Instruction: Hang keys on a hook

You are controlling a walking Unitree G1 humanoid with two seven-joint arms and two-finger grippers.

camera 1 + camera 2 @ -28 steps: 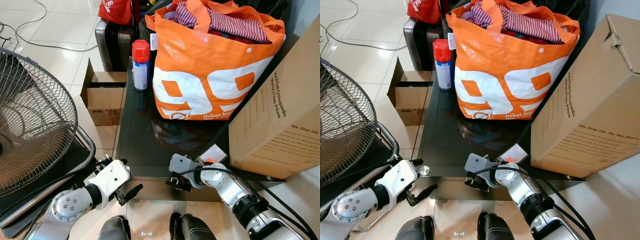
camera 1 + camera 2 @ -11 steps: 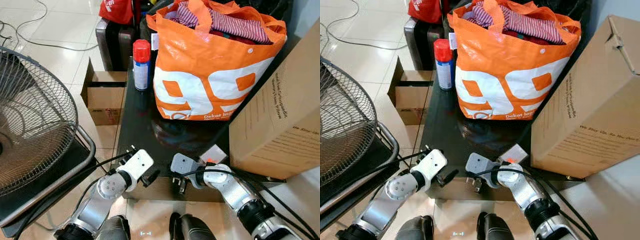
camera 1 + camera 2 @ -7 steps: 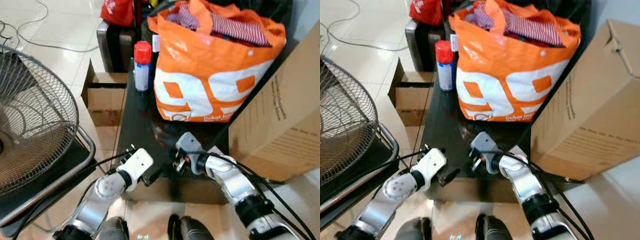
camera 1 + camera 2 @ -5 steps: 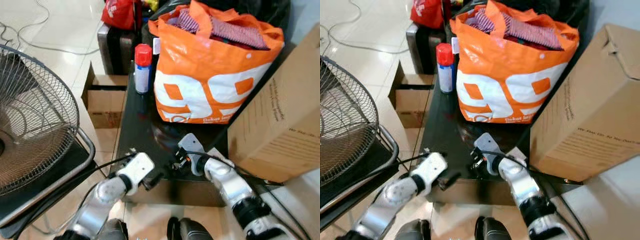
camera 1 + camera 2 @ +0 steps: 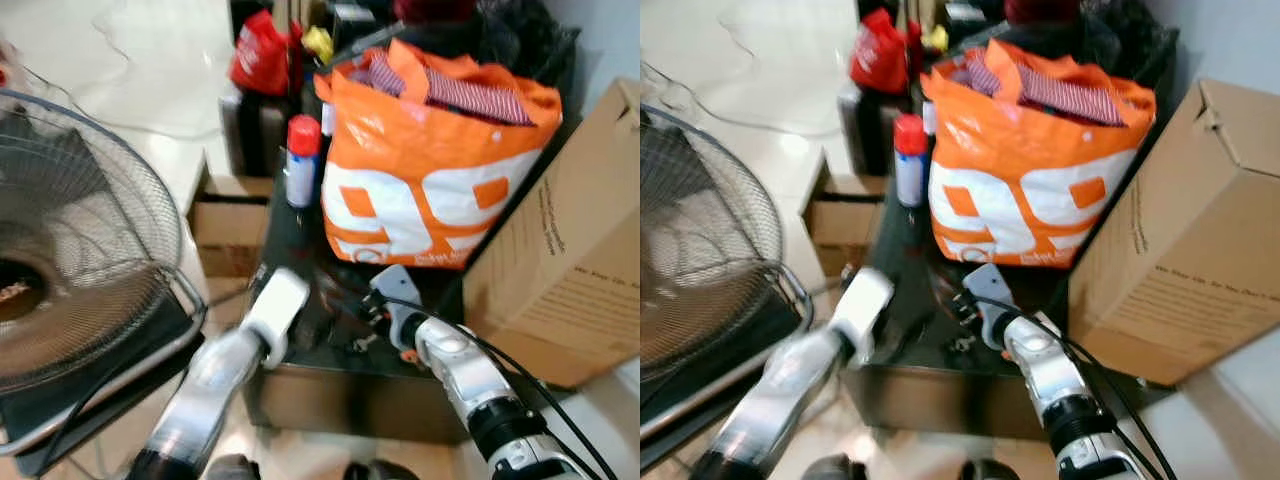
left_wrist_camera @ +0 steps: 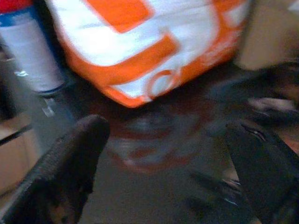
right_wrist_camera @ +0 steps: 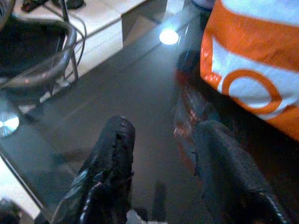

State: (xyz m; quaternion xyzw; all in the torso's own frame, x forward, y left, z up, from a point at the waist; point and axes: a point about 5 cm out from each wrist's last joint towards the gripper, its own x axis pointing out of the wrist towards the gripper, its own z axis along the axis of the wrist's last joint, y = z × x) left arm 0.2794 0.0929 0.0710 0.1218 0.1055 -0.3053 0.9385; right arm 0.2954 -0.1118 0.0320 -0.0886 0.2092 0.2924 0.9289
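Blurred: fan far left, orange bag on dark glass table, left gripper fingers wide apart over it, right gripper fingers apart, nothing between them.

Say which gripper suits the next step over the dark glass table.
Right, probably: a small pale object, maybe the keys, shows near the right gripper; both grippers are open, bare.
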